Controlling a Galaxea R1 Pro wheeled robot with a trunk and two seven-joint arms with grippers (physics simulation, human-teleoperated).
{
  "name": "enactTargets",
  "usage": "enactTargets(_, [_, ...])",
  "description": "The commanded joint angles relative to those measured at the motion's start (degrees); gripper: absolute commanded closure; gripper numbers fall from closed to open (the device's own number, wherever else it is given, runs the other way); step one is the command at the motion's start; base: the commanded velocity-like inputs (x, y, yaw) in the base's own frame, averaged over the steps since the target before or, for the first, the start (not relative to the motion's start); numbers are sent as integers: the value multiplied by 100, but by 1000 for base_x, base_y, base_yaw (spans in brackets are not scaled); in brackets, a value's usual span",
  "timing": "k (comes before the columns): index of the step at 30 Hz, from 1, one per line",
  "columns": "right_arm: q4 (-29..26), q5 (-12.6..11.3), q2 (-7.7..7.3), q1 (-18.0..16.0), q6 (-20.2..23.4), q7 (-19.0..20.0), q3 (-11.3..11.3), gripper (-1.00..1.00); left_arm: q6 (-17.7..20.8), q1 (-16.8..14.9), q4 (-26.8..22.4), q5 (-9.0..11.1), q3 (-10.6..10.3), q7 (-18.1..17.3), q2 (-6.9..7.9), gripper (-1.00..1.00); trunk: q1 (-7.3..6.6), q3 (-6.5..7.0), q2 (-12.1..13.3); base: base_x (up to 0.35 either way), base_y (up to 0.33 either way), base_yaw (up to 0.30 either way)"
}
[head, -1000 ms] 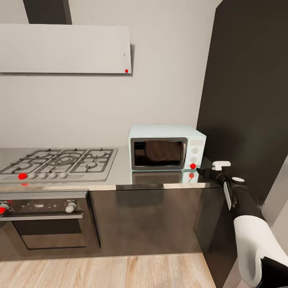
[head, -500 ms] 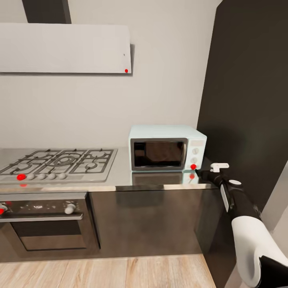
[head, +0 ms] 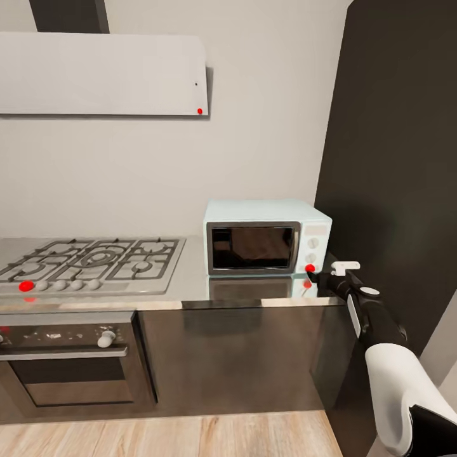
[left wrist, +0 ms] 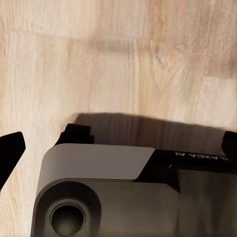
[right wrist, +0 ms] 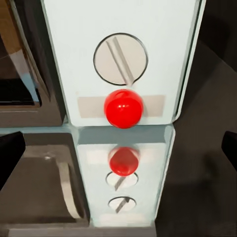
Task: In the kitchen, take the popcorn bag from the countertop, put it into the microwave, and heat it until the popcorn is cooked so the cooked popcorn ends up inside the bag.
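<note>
My right gripper (head: pixel 315 275) sits just beside the microwave (head: pixel 266 237) red button (right wrist: pixel 123 108), fingers spread apart. Left gripper state: I cannot tell; it faces wooden floor (left wrist: pixel 118 59)

Soft, even light fills the head view, with no hard glare. The range hood (head: pixel 101 75) casts a faint shadow on the wall at its 3 o'clock edge. The glossy bench (head: pixel 190 279) mirrors the microwave (head: pixel 266 238) at its 6 o'clock, red dot included. The dark panel (head: pixel 393 158) at 3 o'clock swallows detail. Edges look slightly soft throughout. In the left wrist view a dark shadow lies on the bright wood floor (left wrist: pixel 118 59). The right wrist view is crisp and close.
</note>
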Motion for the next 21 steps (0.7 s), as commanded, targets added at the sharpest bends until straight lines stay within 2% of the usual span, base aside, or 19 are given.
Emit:
enactTargets(1, [-9,59,3,-5,18,50,-23,-100,-10,-4,4,57,-39,-12,0,-100,2,-6,-3,194,0,0])
enactTargets(7, [65,60,3,-5,17,50,-25,-100,-10,-4,4,58,-39,-13,0,-100,2,-6,-3,127,0,0])
enactTargets(21, [201,75,-15,-9,18,41,-32,-100,-10,-4,4,57,-39,-12,0,-100,2,-6,-3,4,0,0])
